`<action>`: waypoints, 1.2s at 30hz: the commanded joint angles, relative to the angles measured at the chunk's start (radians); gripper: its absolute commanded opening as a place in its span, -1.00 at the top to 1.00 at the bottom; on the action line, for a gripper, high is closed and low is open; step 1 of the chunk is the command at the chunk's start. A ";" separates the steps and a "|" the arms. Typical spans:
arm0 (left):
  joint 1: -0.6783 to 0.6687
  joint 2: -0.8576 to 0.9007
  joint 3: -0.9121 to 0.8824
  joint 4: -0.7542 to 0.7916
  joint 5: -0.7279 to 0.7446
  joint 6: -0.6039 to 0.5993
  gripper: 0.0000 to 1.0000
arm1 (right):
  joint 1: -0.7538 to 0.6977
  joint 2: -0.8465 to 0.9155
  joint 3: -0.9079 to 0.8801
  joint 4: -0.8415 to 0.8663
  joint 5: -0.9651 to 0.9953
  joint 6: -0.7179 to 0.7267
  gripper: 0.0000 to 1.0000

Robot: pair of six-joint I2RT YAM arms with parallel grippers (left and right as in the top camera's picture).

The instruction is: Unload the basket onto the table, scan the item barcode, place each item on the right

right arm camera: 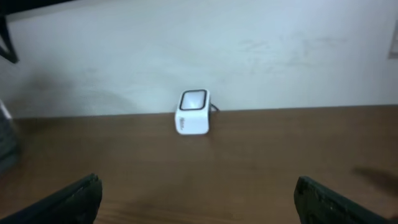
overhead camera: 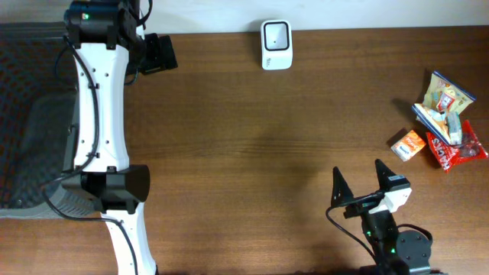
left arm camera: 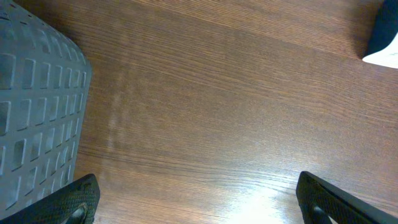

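Snack packets (overhead camera: 447, 122) sit in a loose pile well apart from the right gripper (overhead camera: 356, 169), ahead and off to its right, jaws spread wide, holding nothing.

Left gripper (left arm camera: 198, 199), right gripper (overhead camera: 360, 176): jaws spread

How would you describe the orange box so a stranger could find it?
Go to the right edge of the wooden table, where snack packets lie heaped. On the heap's left lies the orange box, the only small carton among bags.
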 commanded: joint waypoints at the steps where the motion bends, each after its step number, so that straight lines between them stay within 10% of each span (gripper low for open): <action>1: 0.001 -0.015 -0.004 0.002 -0.010 -0.006 -0.98 | -0.019 -0.011 -0.069 0.076 0.010 -0.011 -0.97; 36: 0.001 -0.015 -0.004 0.002 -0.010 -0.006 -0.99 | -0.064 -0.011 -0.107 0.013 0.016 -0.041 -0.97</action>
